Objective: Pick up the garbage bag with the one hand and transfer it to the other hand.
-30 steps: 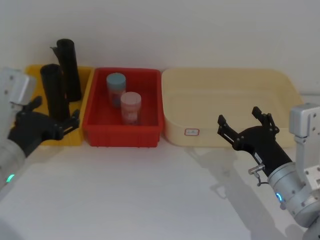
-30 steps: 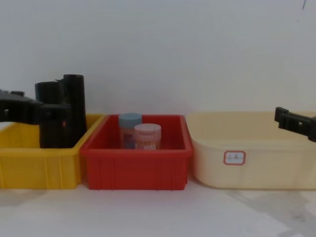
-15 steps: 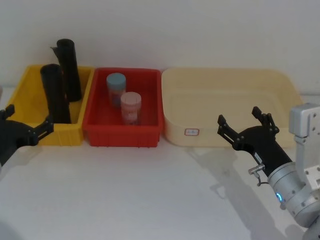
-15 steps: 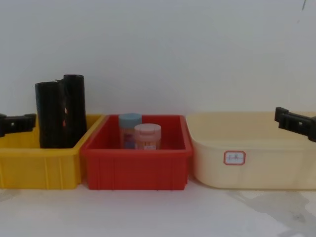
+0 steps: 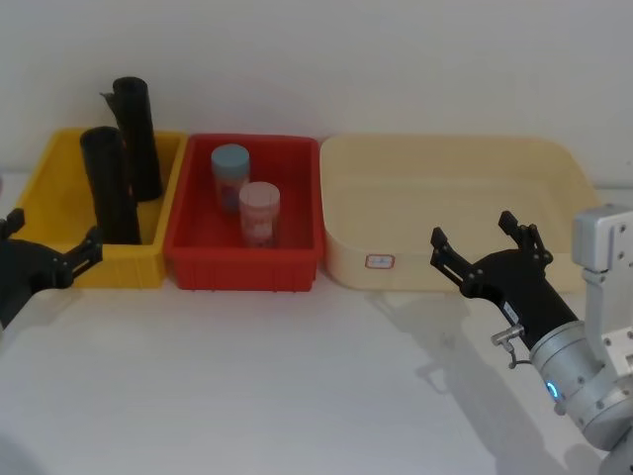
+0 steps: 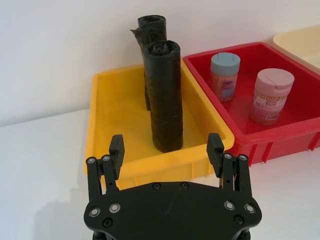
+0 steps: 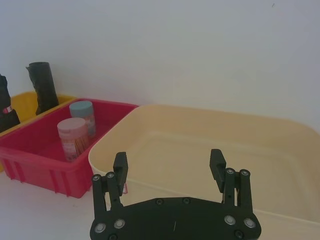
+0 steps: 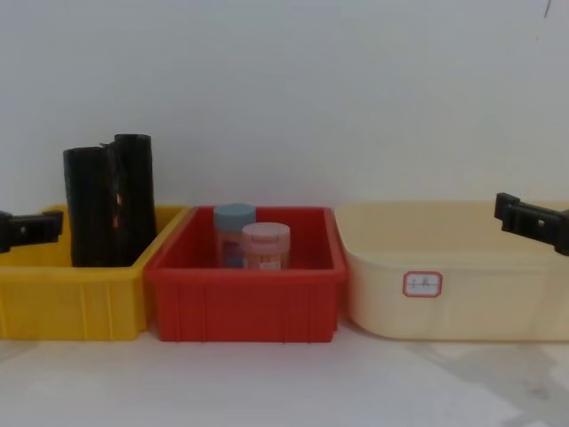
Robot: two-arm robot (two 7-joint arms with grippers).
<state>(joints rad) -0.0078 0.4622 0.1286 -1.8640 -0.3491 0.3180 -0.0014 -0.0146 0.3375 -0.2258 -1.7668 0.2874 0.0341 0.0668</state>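
Yellow bin (image 5: pixel 117 269): garbage bag (image 5: pixel 107 188), second roll (image 5: pixel 136 139). Red bin (image 5: pixel 242 269): two jars (image 5: pixel 259 213). Left gripper (image 5: pixel 52 229), right gripper (image 5: pixel 473 228): fingers spread.

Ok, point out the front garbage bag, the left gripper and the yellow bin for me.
front garbage bag (image 6: pixel 165 95), left wrist view, middle of the roll's side.
left gripper (image 6: pixel 165 144), left wrist view, midway between its open fingertips.
yellow bin (image 5: pixel 124 267), head view, front wall.

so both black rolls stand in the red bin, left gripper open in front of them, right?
No: the head view shows the front roll and back roll standing in the yellow bin, not the red bin. The left gripper is open in front of them; the right gripper hangs open by the cream tray.
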